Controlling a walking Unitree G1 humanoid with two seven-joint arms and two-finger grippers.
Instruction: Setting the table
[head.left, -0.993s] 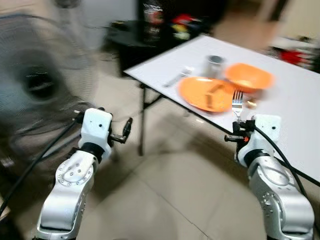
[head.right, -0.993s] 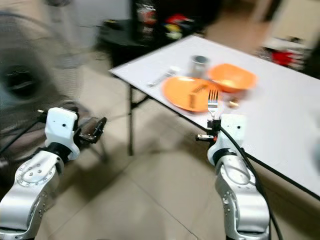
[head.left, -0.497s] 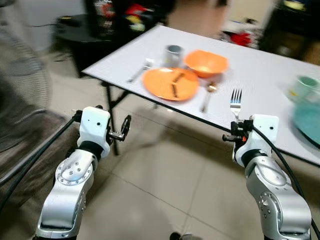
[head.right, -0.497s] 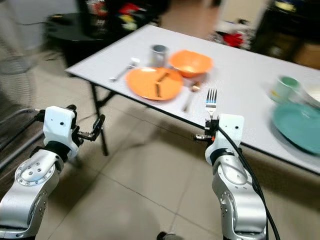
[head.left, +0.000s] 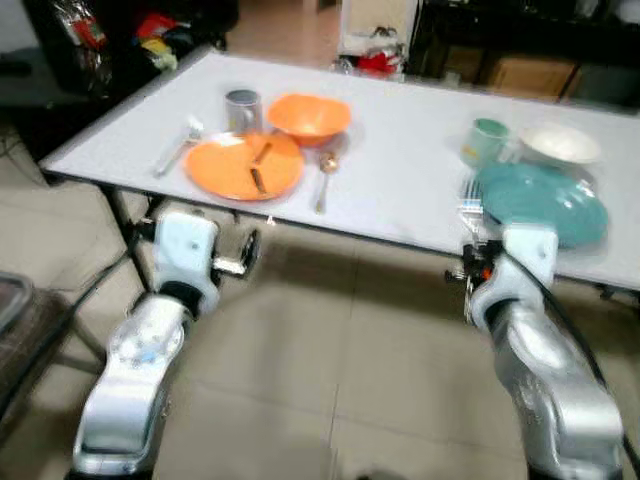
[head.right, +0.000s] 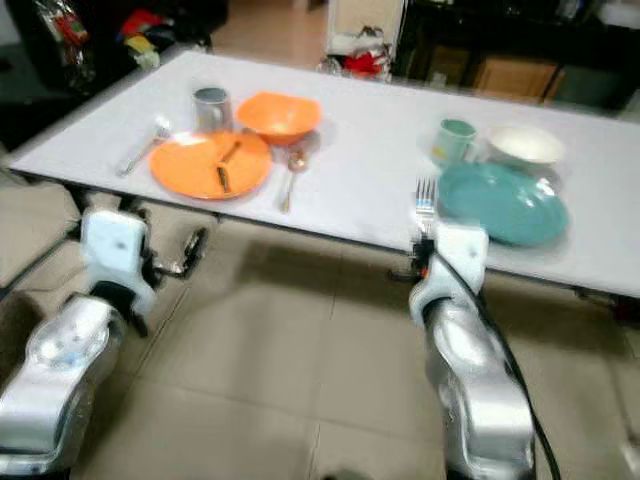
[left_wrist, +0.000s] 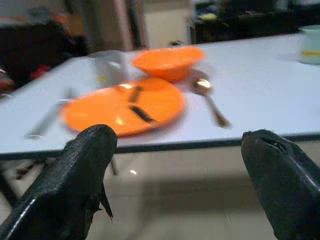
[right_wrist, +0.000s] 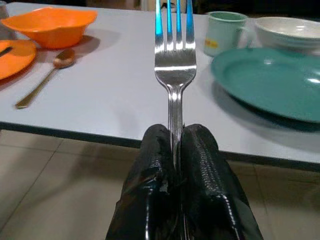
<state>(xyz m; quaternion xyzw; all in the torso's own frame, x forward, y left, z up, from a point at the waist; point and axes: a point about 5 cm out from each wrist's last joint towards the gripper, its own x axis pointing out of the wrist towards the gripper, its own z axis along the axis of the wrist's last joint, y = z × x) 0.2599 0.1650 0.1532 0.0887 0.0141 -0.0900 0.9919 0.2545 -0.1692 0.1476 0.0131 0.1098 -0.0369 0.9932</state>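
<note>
Our right gripper (right_wrist: 175, 150) is clamped on a fork (right_wrist: 174, 60), tines up, just short of the white table's (head.left: 400, 170) near edge and beside the teal plate (head.left: 540, 200). Our left gripper (left_wrist: 175, 160) hangs spread wide before the orange plate (head.left: 243, 166). Below us lies tiled floor (head.left: 330, 380).

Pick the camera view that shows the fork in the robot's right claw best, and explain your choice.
The right wrist view: the fork stands sharp and upright, its handle pinched between the shut fingers of the right claw. Both eye views show it small and blurred above that claw, before the teal plate.
</note>
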